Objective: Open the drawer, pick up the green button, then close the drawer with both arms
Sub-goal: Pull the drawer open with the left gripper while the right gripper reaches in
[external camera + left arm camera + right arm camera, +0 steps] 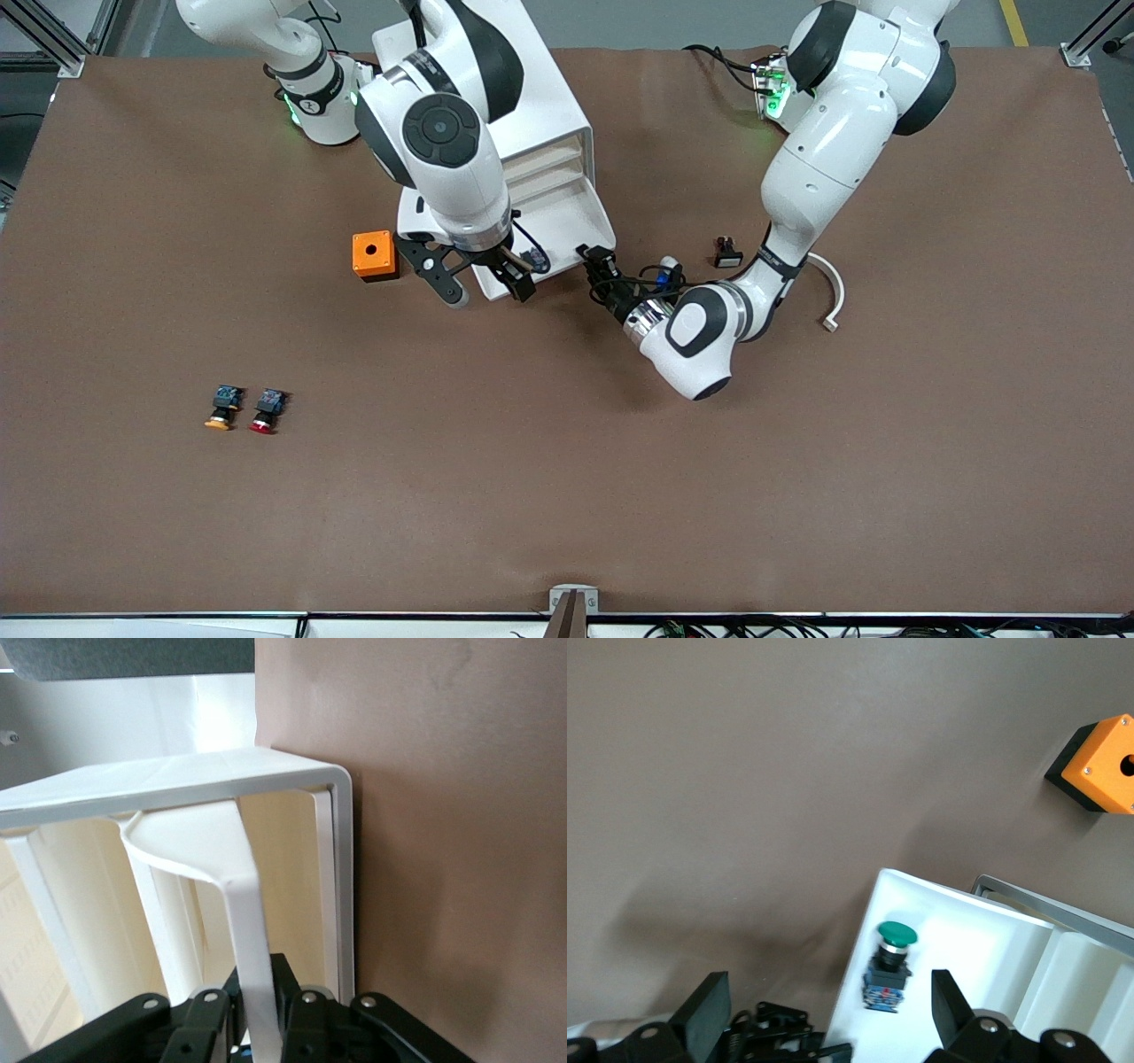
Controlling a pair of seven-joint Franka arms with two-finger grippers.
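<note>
Where drawer [983,939] opens, round-capped button [890,964].

Front view: high camera facing both arm bases, looks steeply down, takes in whole brown tabletop [567,496].

Left wrist view: sits just above left claw [252,1028], very near, faces into white cabinet [221,780]; claw fingers pinch thin white drawer edge.

Right wrist view: sits above right claw [824,1014], looks down at pulled-out drawer [957,939] under spread fingers, green button [890,961] inside.

Shared: front and right wrist views both show orange box [374,255] beside right claw; all three show cabinet.
</note>
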